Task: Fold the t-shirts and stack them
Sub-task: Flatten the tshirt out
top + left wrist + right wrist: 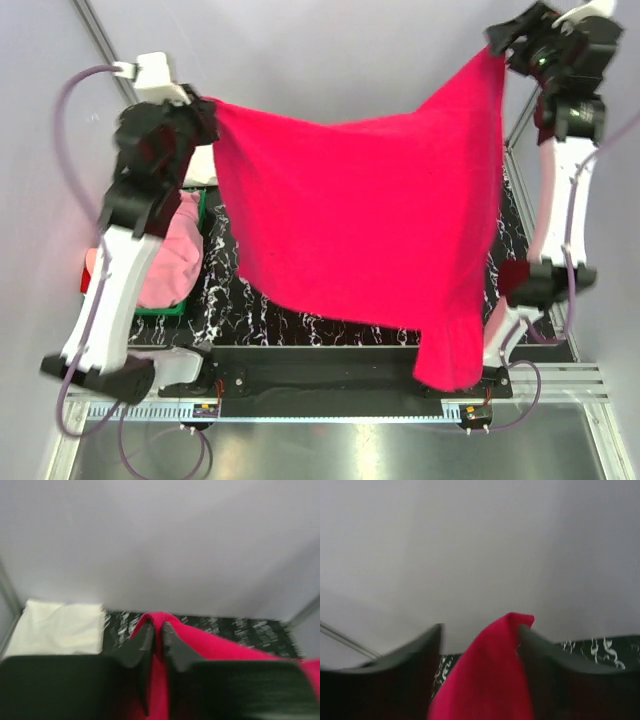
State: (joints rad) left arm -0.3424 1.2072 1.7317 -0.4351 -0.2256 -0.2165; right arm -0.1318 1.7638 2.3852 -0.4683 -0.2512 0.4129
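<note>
Plain gray walls (pixel 330 50) w/ black marbled tabletop (pixel 300 320).

red t-shirt (pixel 360 220): spread, hanging aloft | pink t-shirt (pixel 170 255): crumpled, left

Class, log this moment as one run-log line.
left gripper: shut on red t-shirt | right gripper: releasing it | shirt: spread aloft

Overhead view; two close wrist views
</note>
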